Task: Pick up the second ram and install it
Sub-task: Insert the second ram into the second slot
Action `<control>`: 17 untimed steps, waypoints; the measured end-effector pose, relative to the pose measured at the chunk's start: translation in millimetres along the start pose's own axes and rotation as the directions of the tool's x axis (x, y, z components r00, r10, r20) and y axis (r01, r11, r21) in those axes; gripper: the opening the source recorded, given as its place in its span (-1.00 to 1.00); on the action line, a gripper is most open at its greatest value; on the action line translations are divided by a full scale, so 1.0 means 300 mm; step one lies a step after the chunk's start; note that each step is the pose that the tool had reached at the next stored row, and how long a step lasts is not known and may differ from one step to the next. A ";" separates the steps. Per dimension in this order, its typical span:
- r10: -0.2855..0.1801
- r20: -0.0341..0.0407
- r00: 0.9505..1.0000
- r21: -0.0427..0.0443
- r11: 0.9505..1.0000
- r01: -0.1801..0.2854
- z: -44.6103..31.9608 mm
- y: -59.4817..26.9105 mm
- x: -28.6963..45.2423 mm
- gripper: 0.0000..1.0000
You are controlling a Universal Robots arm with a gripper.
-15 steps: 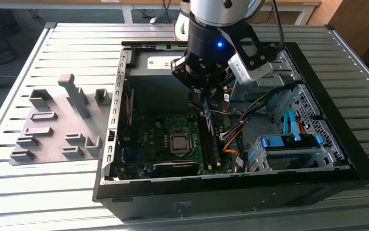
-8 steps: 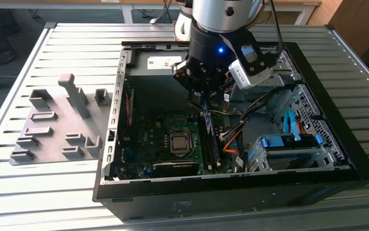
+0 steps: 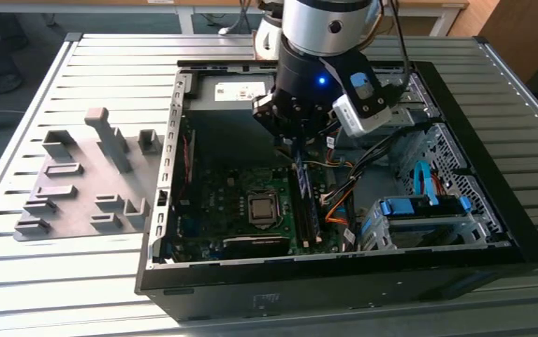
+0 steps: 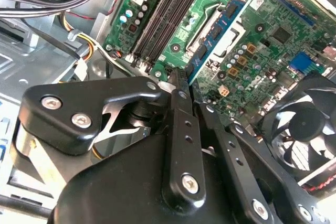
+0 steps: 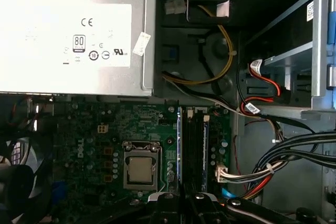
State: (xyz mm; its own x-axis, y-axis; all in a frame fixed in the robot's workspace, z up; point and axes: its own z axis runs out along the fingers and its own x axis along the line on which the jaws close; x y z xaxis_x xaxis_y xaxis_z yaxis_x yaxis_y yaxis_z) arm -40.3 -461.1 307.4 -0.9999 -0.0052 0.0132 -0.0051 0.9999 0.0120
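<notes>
Gripper [image 3: 294, 142]: hung inside the open computer case [image 3: 186, 126], above the motherboard [image 3: 222, 203]; its fingers appeared closed on one end of the second ram [image 4: 220, 30].
Second ram: held edge-down, apparently not yet seated, reaching away from the fingertips over the board.
Long axis: ran parallel to the black memory slots [image 4: 163, 14]; in the first wrist view the strip [image 5: 179, 145] showed as a thin blue line beside those slots [image 5: 194, 145].
Key relation: strip and slots lay side by side, lengths aligned.
</notes>
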 end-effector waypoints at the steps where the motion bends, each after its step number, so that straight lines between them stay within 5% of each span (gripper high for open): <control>1: 0.001 0.000 1.000 0.000 1.000 -0.001 0.006 0.000 0.000 -0.72; 17: 0.021 0.000 1.000 0.000 1.000 -0.021 0.121 -0.006 -0.028 -0.72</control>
State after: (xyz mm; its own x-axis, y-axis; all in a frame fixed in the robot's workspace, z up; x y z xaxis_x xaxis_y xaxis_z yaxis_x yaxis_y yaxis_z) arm -32.3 -462.6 271.0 -0.9998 0.0162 0.0132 0.0164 0.9998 0.0120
